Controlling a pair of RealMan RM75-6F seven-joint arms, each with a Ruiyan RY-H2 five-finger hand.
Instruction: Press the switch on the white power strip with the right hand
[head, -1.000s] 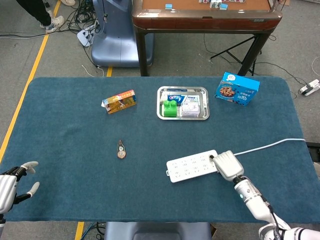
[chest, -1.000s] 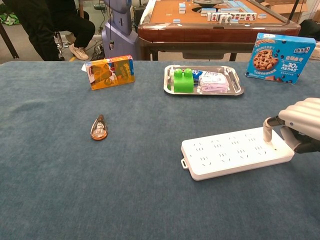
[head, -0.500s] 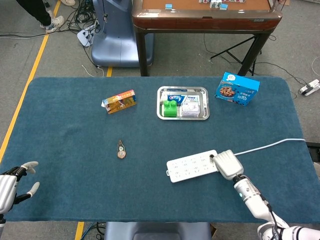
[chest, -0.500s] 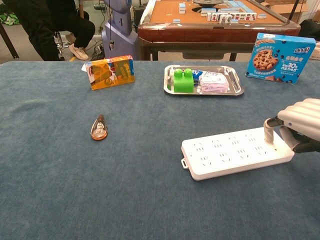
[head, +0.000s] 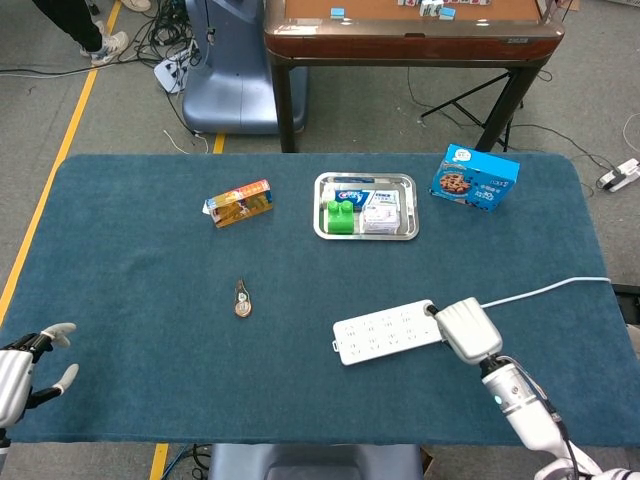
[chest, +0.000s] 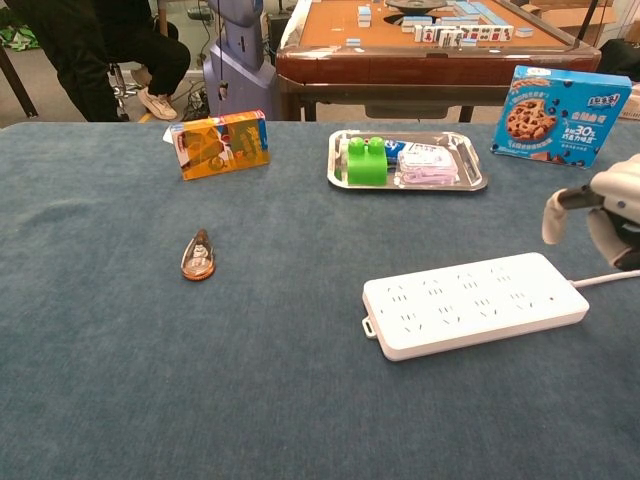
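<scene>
Blue cloth is covering the table (head: 150, 300), and I am seeing my left hand (head: 25, 375) hovering at its near left corner, fingers spread, holding nothing. Moving right, the white power strip (chest: 475, 303) is lying flat toward the near right, its cord (head: 545, 291) trailing right. My right hand (chest: 605, 210) is hovering just above the strip's right end, fingers curled, holding nothing.

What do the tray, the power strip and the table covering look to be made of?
Tray: likely polished metal, since its rim is silvery and mirror-bright. Power strip: probably hard plastic, smooth matte white with moulded socket slots. Table covering: seemingly felt or short-pile cloth, dull teal with a mottled nap and no glare.
</scene>
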